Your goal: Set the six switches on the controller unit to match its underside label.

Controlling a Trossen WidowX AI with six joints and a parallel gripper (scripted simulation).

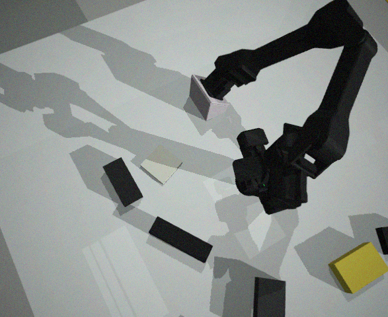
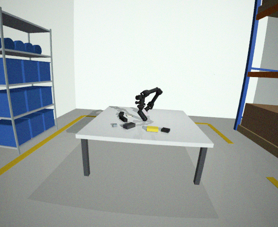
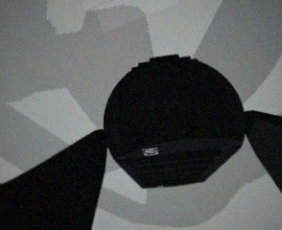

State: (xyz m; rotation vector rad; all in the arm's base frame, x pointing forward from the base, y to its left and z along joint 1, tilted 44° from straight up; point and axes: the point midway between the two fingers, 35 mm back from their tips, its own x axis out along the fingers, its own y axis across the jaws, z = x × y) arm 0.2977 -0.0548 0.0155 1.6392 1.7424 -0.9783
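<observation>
The dark controller unit [image 3: 175,101] fills the middle of the wrist view, rounded at the top with a narrower sloping lower edge. My gripper [image 3: 173,128] is shut on it, one fingertip against each side. The bench and its shadows show beyond. A small white marking [image 3: 151,151] on the unit is too foreshortened to read. The switch rows below it are very dark, and their settings cannot be told. The label squares are not visible. In the top view, the hand is over the middle of the bench, with a tiny green spot [image 1: 263,185] near it.
A yellow block [image 1: 359,267] [image 2: 152,128] and several black modules, including one [image 1: 180,239] and another [image 1: 122,181], lie on the bench. A cream tile [image 1: 159,170] lies left of the hand. A pink box-like part [image 1: 217,109] stands at the arm's other end.
</observation>
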